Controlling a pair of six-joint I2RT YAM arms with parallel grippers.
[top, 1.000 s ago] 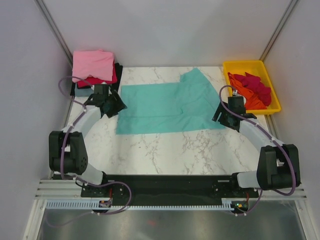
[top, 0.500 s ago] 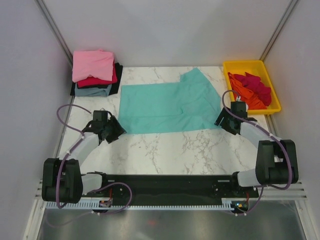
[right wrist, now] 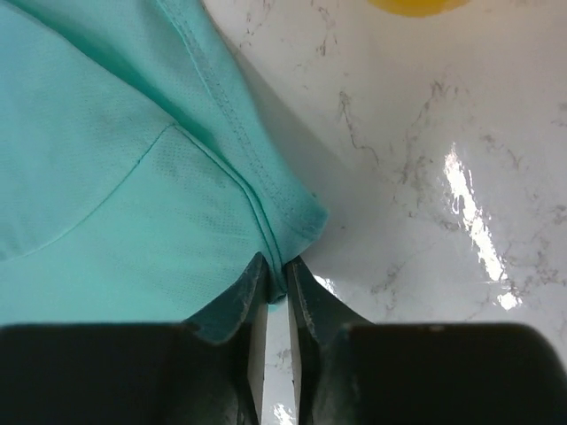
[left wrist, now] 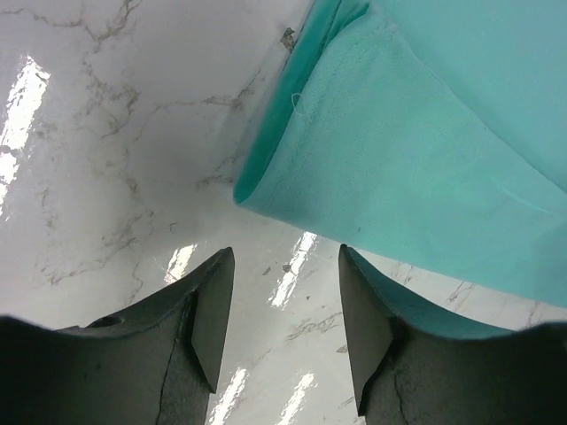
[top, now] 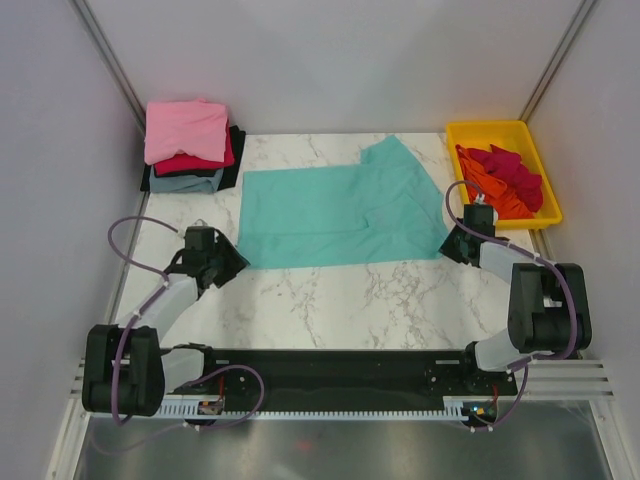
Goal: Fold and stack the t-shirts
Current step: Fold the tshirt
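On desk (top: 330, 300) teal shirt (top: 335, 215) lies flat; right hand (right wrist: 276, 273) clamped on its near-right hem, left hand (left wrist: 285, 266) apart, just short of near-left corner: advance left, pinch both layers, lift evenly.

- Left gripper (left wrist: 285, 266), fingers spread: bare marble table (left wrist: 106, 159) lies between them and to its left. The folded corner of the teal t-shirt (left wrist: 425, 159) sits just ahead.
- Stacked t-shirts (top: 188, 145) stand well ahead of it, leftward.
- Right gripper (right wrist: 275, 270), pinched on the teal hem: open marble to its right, and the yellow tray (top: 490, 125) stands near ahead.
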